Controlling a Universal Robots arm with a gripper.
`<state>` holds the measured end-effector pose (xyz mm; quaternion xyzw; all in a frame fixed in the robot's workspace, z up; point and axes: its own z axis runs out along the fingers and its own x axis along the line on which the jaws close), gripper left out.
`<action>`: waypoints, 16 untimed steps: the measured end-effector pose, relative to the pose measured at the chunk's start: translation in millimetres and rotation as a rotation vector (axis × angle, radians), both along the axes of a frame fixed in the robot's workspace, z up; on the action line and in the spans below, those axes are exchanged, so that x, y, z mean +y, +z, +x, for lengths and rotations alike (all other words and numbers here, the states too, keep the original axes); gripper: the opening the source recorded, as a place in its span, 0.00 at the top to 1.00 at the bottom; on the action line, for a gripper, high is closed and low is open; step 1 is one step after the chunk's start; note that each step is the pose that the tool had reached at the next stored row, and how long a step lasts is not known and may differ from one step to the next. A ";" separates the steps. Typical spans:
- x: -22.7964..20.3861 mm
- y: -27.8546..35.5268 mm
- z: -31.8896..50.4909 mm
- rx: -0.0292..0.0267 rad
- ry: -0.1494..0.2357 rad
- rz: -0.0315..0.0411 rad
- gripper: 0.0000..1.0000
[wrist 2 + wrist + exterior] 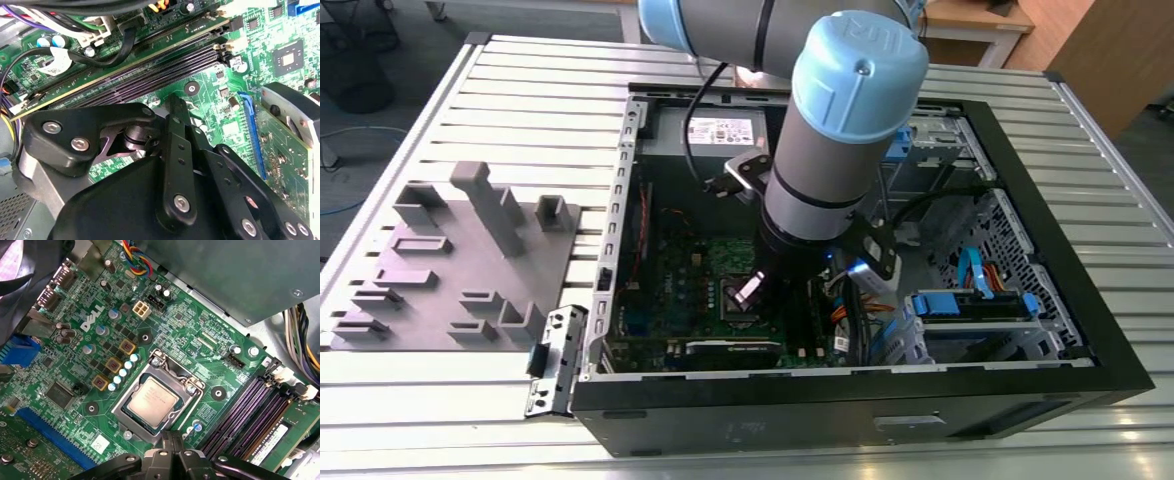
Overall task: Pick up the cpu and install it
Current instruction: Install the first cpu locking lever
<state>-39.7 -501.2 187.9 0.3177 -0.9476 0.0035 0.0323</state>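
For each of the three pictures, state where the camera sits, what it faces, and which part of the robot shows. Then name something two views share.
Exterior view: off the arm, above, looking down into the open computer case; the arm reaches in.
First wrist view: on the arm, facing the cpu in its socket frame; gripper linkage at the edge.
Second wrist view: on the arm, facing the green board; gripper linkage up front.
Shared: both wrist views show the memory slots.

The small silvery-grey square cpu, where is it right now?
In the first wrist view the small silvery-grey square cpu lies flat inside the silver metal socket frame on the green motherboard.
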 end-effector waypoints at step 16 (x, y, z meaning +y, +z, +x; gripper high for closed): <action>-0.1 5.6 0.1 -0.0002 0.000 0.0029 0.89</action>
